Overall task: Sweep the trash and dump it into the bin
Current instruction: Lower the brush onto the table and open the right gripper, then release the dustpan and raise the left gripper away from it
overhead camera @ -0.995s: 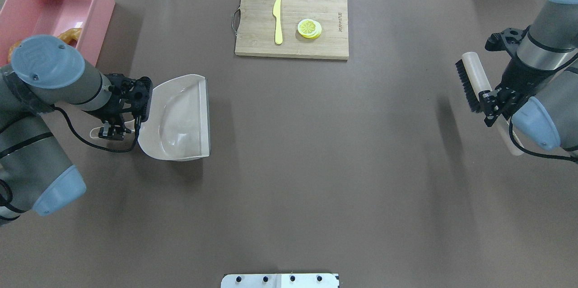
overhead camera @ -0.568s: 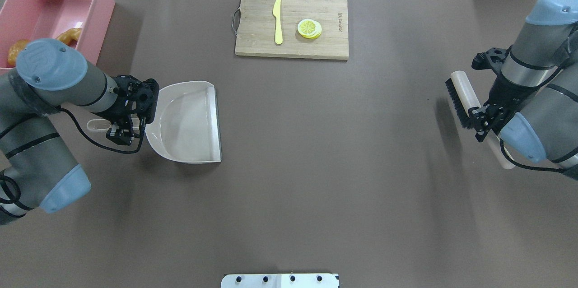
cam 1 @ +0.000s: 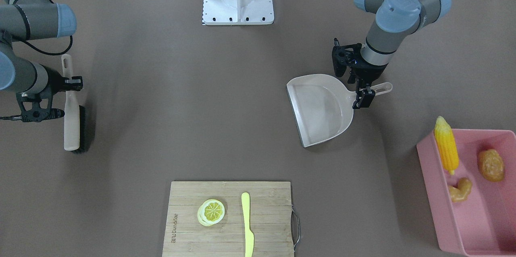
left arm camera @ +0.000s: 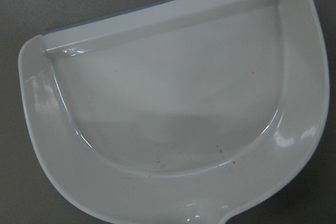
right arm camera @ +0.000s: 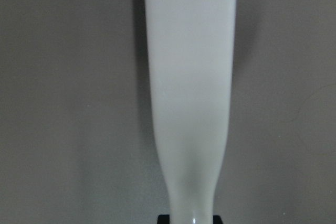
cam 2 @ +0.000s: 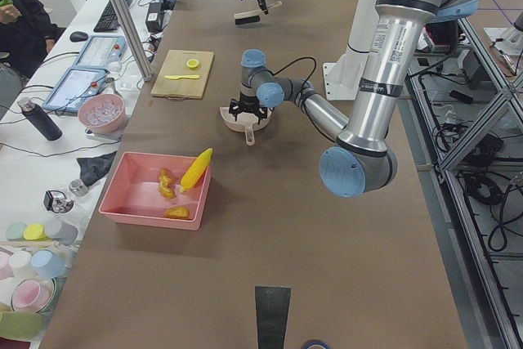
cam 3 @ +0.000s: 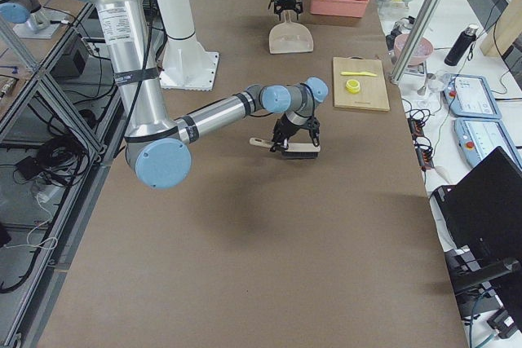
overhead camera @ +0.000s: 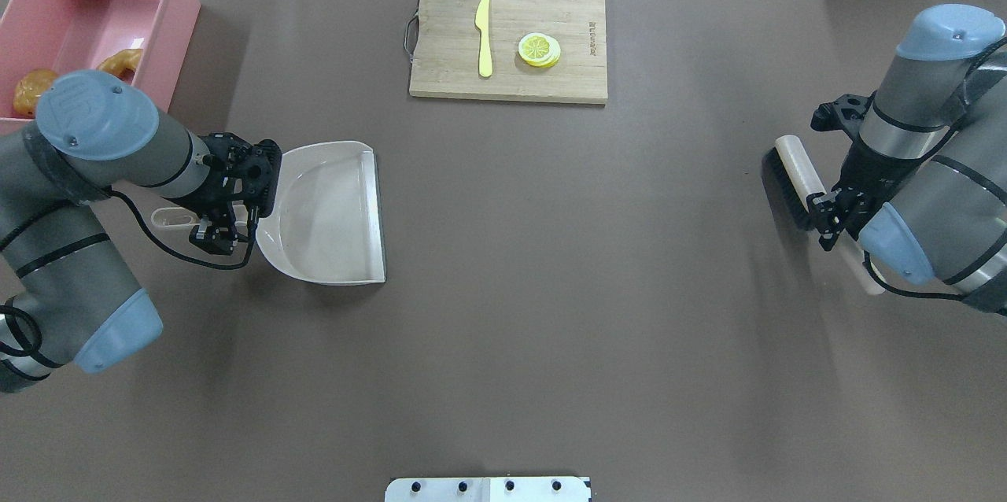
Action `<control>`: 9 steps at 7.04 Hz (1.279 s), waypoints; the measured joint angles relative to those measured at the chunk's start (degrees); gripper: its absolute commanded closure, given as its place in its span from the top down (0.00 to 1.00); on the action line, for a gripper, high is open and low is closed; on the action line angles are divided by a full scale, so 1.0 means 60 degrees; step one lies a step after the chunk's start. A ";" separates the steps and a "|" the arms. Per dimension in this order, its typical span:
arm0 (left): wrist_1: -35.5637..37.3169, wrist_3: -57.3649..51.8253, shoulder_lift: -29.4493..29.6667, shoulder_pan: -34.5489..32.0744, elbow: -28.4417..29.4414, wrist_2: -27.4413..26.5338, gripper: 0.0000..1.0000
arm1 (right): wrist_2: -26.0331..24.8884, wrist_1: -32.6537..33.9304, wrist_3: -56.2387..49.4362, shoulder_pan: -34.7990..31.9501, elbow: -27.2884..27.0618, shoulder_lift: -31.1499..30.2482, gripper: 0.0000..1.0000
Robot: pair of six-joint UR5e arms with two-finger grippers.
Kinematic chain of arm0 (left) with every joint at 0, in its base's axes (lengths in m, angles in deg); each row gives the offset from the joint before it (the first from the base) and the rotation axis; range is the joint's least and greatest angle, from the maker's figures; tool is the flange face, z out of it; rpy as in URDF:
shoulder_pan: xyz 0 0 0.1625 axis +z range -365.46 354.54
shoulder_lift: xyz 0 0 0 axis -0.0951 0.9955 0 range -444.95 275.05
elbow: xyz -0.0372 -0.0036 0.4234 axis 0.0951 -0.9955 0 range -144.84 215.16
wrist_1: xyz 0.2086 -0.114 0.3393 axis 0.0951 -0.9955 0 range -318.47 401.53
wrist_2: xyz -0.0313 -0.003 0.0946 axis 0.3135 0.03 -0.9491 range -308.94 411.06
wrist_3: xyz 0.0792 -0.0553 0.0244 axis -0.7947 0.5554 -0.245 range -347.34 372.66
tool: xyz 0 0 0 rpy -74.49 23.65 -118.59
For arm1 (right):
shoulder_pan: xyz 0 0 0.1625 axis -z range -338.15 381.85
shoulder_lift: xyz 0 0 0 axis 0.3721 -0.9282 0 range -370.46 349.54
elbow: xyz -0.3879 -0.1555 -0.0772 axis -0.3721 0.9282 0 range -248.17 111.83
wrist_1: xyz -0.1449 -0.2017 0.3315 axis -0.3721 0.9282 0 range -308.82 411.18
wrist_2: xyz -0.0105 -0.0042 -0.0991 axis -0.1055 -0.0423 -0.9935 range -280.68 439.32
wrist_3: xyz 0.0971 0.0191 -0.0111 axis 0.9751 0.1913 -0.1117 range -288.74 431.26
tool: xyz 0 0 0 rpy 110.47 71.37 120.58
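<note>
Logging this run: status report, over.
Left gripper open above dustpan, right gripper shut on brush. Corn, potato, ginger in bin. Cutting board apart from both.

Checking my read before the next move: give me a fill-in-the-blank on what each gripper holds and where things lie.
The dustpan under the open left gripper is ____. The right gripper holds a ____ by its handle. The pink bin holds ____ toy foods. On the cutting board, the lemon slice lies beside a yellow ____.
Missing: empty; brush; three; knife.
</note>
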 measured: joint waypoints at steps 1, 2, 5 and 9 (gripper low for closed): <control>0.0003 -0.0001 0.0025 0.0000 0.0002 -0.0001 0.99 | -0.0003 -0.0009 0.0095 0.0019 -0.0038 0.0045 1.00; 0.0010 -0.0001 0.0040 0.0001 -0.0012 -0.0001 0.99 | 0.0006 -0.0001 0.0217 -0.0028 -0.0218 0.0079 1.00; 0.0055 -0.0036 0.0054 -0.0050 -0.0307 -0.0008 0.99 | -0.0081 0.0118 0.0228 -0.1141 -0.1265 -0.0250 1.00; -0.0210 0.0371 0.0039 -0.1502 -0.0617 -0.0668 0.98 | -0.0515 0.0129 -0.1216 -0.3060 -0.1163 -0.0818 1.00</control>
